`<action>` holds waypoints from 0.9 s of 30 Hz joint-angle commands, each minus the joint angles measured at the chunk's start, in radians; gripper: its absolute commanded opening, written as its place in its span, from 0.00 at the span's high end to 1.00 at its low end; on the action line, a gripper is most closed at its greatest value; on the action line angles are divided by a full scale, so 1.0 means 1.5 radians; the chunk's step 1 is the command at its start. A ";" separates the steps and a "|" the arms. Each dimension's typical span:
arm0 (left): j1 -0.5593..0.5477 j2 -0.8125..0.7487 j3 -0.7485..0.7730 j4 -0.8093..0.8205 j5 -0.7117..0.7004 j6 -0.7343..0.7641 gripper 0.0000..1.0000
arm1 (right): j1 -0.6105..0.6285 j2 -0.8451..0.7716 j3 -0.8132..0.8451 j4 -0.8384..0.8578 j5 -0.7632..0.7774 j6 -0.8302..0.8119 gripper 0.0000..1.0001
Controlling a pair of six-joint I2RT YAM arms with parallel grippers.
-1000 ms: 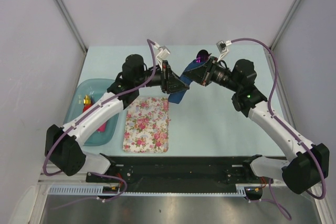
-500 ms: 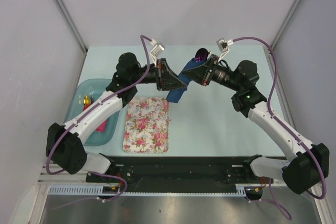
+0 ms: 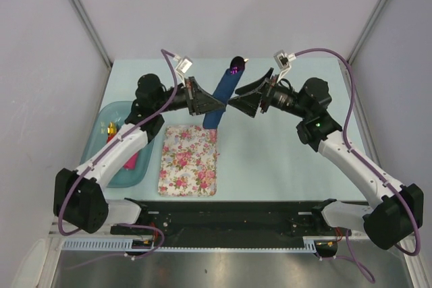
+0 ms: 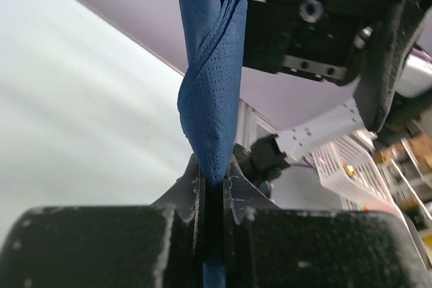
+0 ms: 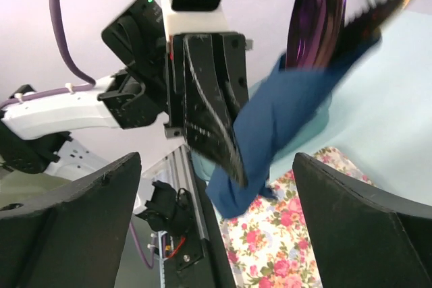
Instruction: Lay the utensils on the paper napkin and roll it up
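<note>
The paper napkin (image 3: 217, 102), rolled into a slim navy tube, is hanging tilted in the air above the tabletop (image 3: 283, 160), just past the far edge of the floral mat (image 3: 189, 160). Its lower end is pointing toward the mat and its upper end is leaning away to the far side. The shiny purple spoon (image 3: 236, 66) is sticking out of that upper end. In the right wrist view a dark slim tip is showing beside the spoon bowl, too unclear to name.

The left hand (image 3: 204, 103) is pinching the roll low down. In its wrist view the fingers (image 4: 192, 197) are pressing together on the twisted paper, which is rising straight out of the narrow gap.

The right hand (image 3: 243, 99) is sitting just beside the roll on the other side, its fingers (image 5: 81, 200) spread wide apart and gripping nothing.

At the left edge of the tabletop, a teal tray (image 3: 101, 119) is holding chunky coloured pieces (image 3: 112, 128).
</note>
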 commanded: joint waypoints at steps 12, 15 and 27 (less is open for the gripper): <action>0.282 -0.162 -0.091 -0.281 0.066 0.138 1.00 | -0.007 -0.039 -0.009 -0.141 0.033 -0.119 0.01; 0.377 -0.158 -0.092 -0.400 0.118 0.216 1.00 | -0.007 -0.035 -0.016 -0.148 0.034 -0.129 0.00; 0.612 0.043 0.026 -0.915 0.119 0.689 1.00 | -0.003 -0.016 -0.029 -0.147 0.034 -0.139 0.00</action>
